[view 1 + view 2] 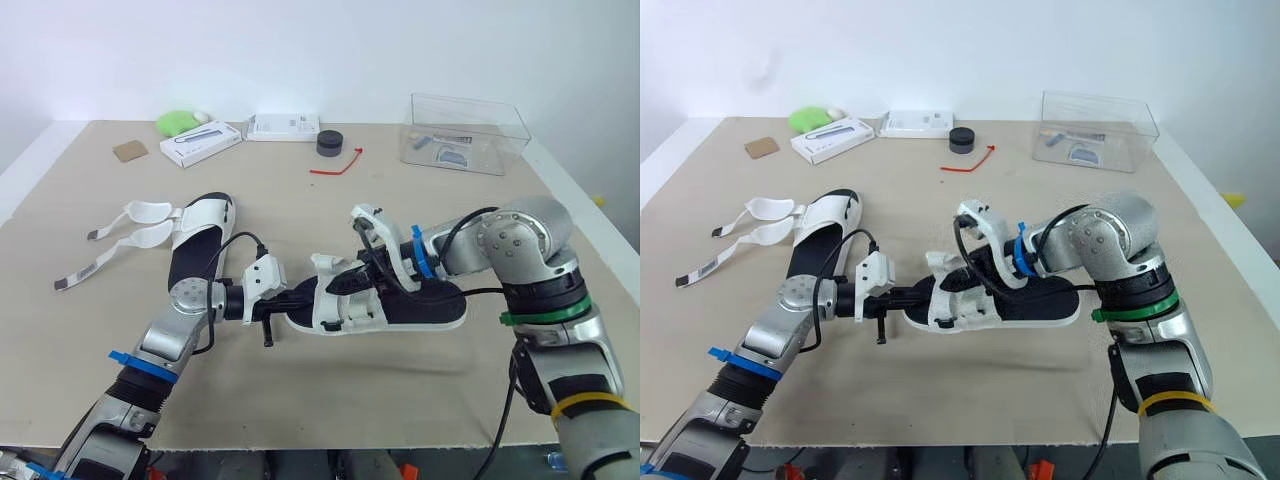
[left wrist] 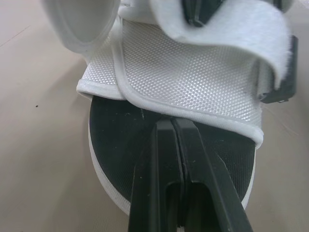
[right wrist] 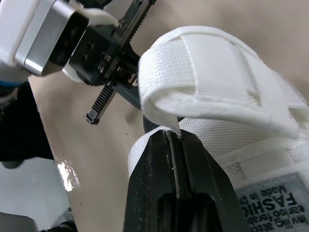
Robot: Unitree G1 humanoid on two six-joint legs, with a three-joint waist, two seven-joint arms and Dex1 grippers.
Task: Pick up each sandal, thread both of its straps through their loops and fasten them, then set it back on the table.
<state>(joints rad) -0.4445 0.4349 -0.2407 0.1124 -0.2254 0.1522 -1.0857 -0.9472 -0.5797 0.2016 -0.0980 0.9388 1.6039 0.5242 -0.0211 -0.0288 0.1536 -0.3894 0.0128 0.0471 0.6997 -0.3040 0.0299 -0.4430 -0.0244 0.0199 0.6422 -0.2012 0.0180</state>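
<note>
A white sandal with a black insole lies at the table's centre, toe pointing left. My left gripper is shut, its tips lying on the insole against the edge of the white mesh upper. My right gripper reaches in from the right over the front strap. It is shut on the edge of that white strap. The second sandal lies to the left with both straps open and spread out leftward.
Along the far edge stand a clear plastic box, a black round puck, a red tie, two white boxes, a green object and a brown card. Bare beige table lies between them and the sandals.
</note>
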